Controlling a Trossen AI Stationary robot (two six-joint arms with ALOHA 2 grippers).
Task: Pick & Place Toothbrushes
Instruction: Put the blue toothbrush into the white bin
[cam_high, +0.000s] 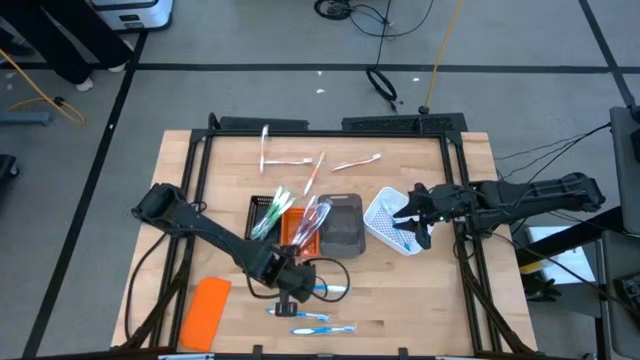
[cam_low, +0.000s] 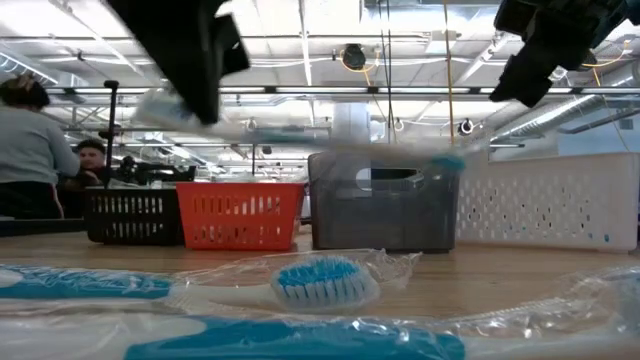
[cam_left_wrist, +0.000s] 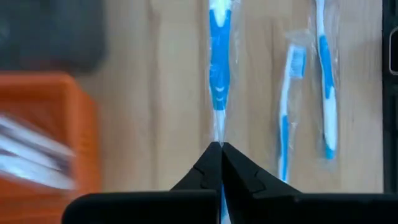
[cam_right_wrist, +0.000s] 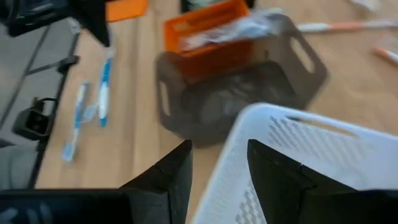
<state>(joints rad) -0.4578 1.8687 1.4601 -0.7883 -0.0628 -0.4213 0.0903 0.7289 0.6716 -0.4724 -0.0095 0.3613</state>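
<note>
Near the front edge of the counter (cam_high: 420, 300), the left gripper (cam_left_wrist: 221, 148) has its fingers pressed together on the thin neck of a wrapped blue-white toothbrush (cam_left_wrist: 219, 68). The low view shows that brush (cam_low: 300, 132) hanging roughly level in the air, so it looks lifted clear of the wood. Two more blue toothbrushes (cam_high: 310, 322) lie flat on the counter just beside it, and several others already stand in the orange tray (cam_high: 298, 224) and the black tray (cam_high: 262, 212). A few pink-white ones (cam_high: 355, 162) lie near the far side.

The grip is the main worry. It sits on the neck by the head, possibly on wrapper film as much as plastic, so the long free length could swing, twist or slip out during the carry. A fast move would make that worse. If the brush droops, its handle may catch the rim of the orange tray or the grey tray (cam_high: 342, 222) instead of dropping inside.

The right gripper (cam_right_wrist: 217, 163) hovers over the white basket (cam_high: 392, 220) with its fingers spread, holding nothing. It sits close to the trays, so a wide sweep by the left arm toward that side risks the two arms crowding each other. The flat orange slab (cam_high: 208, 312) lies well apart and poses no trouble.
</note>
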